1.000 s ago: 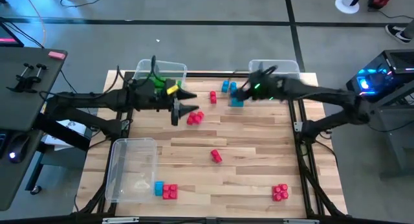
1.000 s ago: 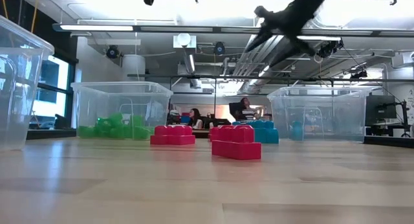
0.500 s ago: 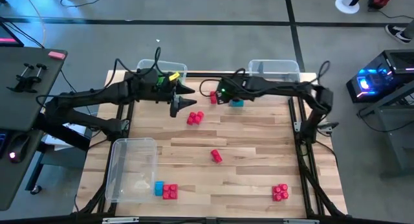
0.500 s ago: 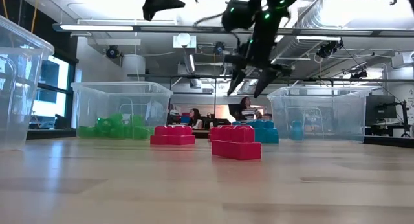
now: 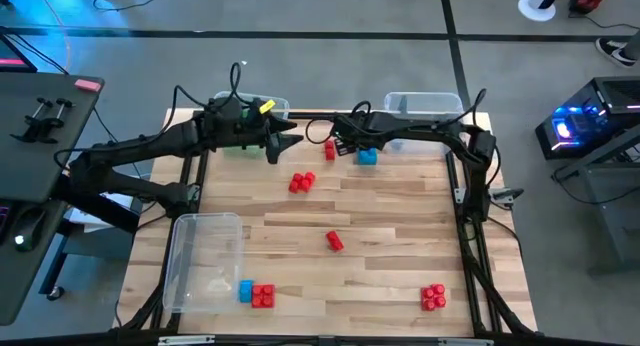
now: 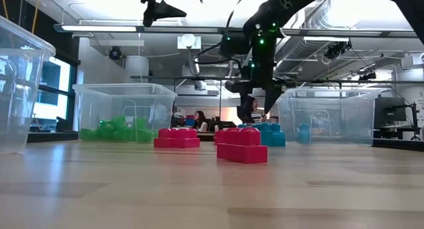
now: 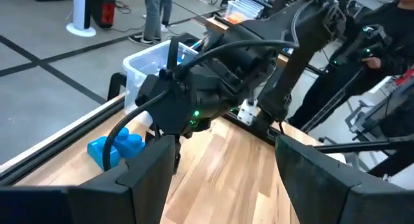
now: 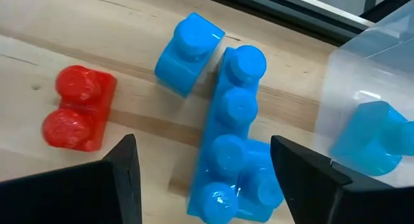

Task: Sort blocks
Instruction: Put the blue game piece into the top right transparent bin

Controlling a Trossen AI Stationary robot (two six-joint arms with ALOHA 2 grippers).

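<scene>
Right gripper, fingers spread, hangs right over the long blue block, whose length runs straight ahead between them.

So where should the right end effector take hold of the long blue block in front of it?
Probably across the long blue block at its middle, coming straight down, open fingers on its two flat long sides. The small blue block crowds its far end.
</scene>
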